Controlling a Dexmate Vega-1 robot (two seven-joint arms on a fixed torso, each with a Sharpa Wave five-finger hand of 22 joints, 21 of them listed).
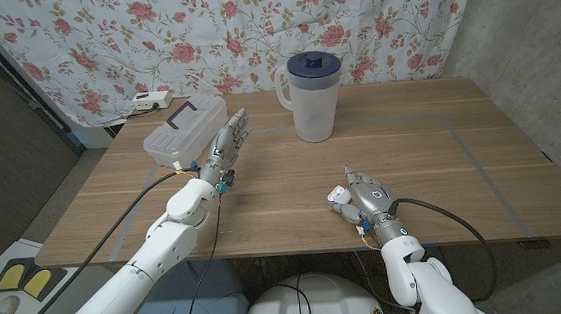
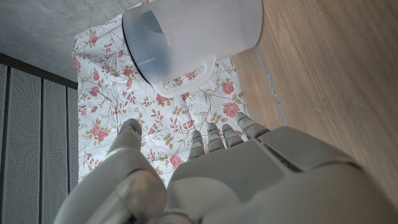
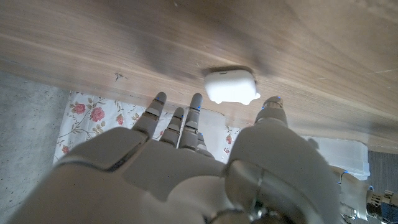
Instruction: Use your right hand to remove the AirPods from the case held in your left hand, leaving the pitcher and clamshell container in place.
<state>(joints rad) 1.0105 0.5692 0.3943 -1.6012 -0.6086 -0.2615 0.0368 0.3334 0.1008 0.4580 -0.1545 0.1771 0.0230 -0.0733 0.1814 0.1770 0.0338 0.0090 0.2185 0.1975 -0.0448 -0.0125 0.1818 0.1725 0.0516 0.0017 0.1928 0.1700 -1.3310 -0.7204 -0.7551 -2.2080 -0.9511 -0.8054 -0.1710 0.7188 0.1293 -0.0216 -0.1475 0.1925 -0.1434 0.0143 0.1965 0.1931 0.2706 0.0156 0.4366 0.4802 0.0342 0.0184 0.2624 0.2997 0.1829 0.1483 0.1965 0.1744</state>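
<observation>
On the table we see the right hand (image 1: 366, 196) spread beside the white case (image 1: 337, 196); the left hand (image 1: 227, 141) stands empty, fingers extended.

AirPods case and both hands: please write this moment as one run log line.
AirPods case: on table, beside right hand | left hand: open, holds nothing, near clamshell container | pitcher: upright

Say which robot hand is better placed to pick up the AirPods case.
The right robot hand: the white AirPods case lies on the table right beside its fingers. The left robot hand stands far off, open, next to the clamshell container.
</observation>
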